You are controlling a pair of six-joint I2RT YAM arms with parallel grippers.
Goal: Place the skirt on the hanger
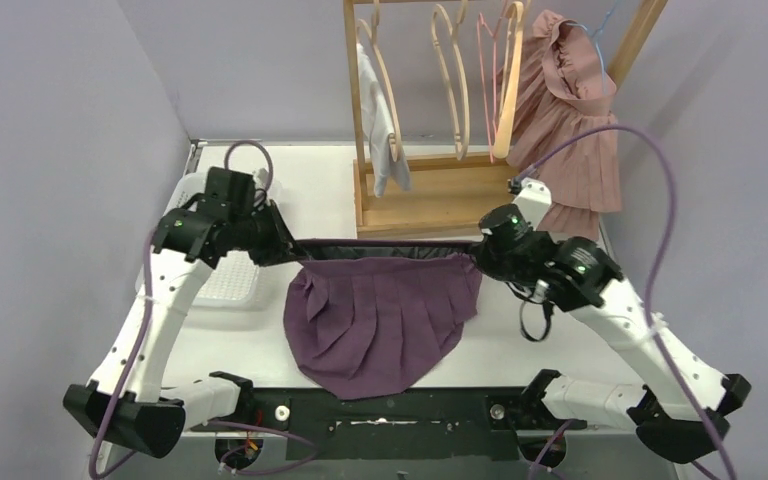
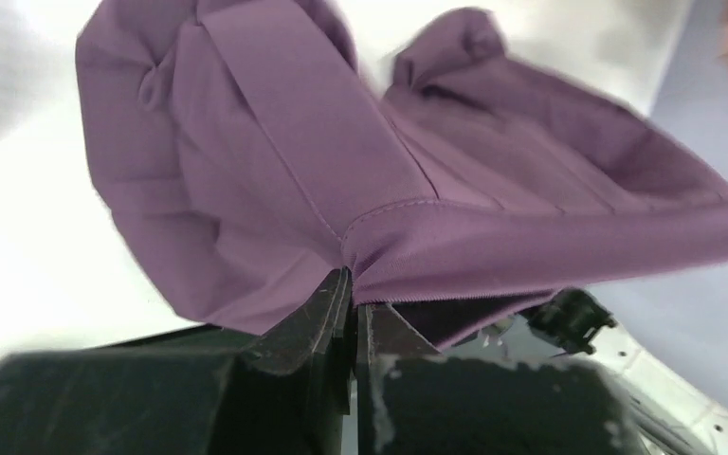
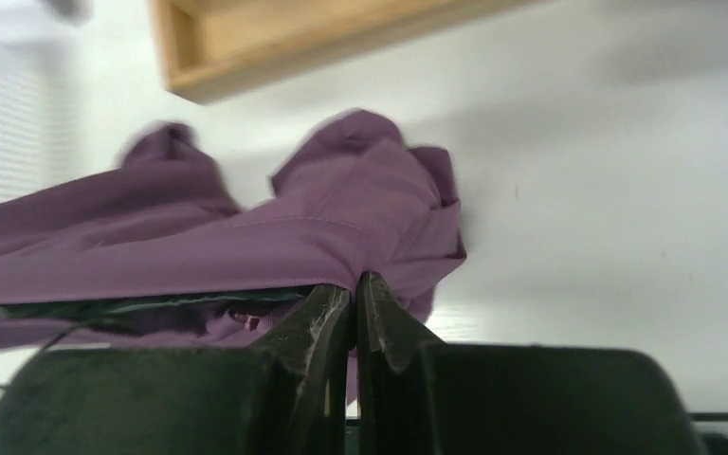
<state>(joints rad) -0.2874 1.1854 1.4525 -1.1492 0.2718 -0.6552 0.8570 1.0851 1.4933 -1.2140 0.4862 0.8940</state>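
Observation:
A purple pleated skirt (image 1: pixel 380 315) hangs stretched between both arms above the table, its dark waistband pulled taut and its hem drooping toward the near edge. My left gripper (image 1: pixel 288 250) is shut on the waistband's left end (image 2: pixel 360 251). At the other end my right gripper (image 1: pixel 477 255) is shut on the waistband (image 3: pixel 355 270). Empty wooden hangers (image 1: pixel 452 70) and a pink wire one (image 1: pixel 488 60) hang on the wooden rack (image 1: pixel 430 195) behind the skirt.
On the rack, a white garment (image 1: pixel 382 130) hangs at the left and a dusty-pink skirt (image 1: pixel 570 120) at the right. A white basket (image 1: pixel 230 280) sits under the left arm. Grey walls close in on both sides.

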